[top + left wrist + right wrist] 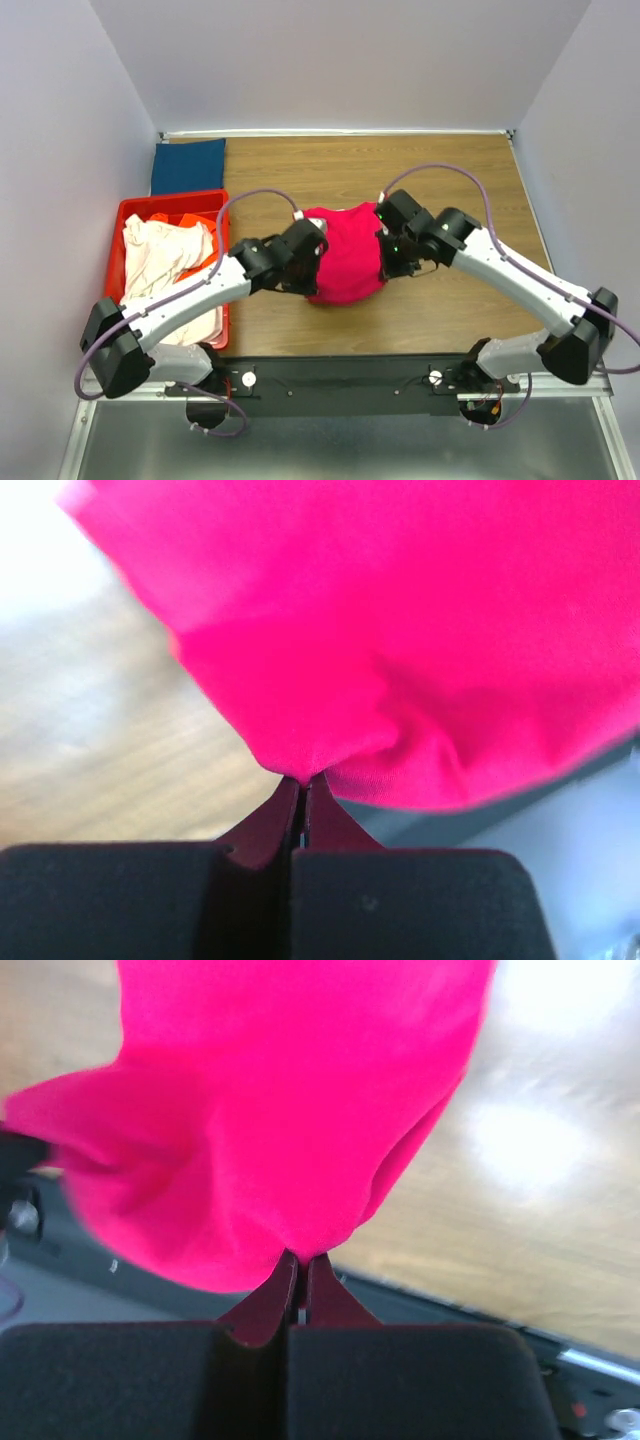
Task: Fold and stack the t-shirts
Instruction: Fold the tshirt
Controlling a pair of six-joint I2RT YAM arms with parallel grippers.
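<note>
Mid-table, between the arms, pink t-shirt is bunched and, judging by the wrist views, lifted partly off the wood. Left gripper is clamped tight on a fold at its left edge, right gripper clamped on cloth at its right edge. The two-sided pinch is likely for folding its near end up over the rest. Far left: dark blue t-shirt folded flat, probably the stack base. Left edge: red crate holding crumpled cream t-shirts. Wood-grain table, plain pale walls around.
</note>
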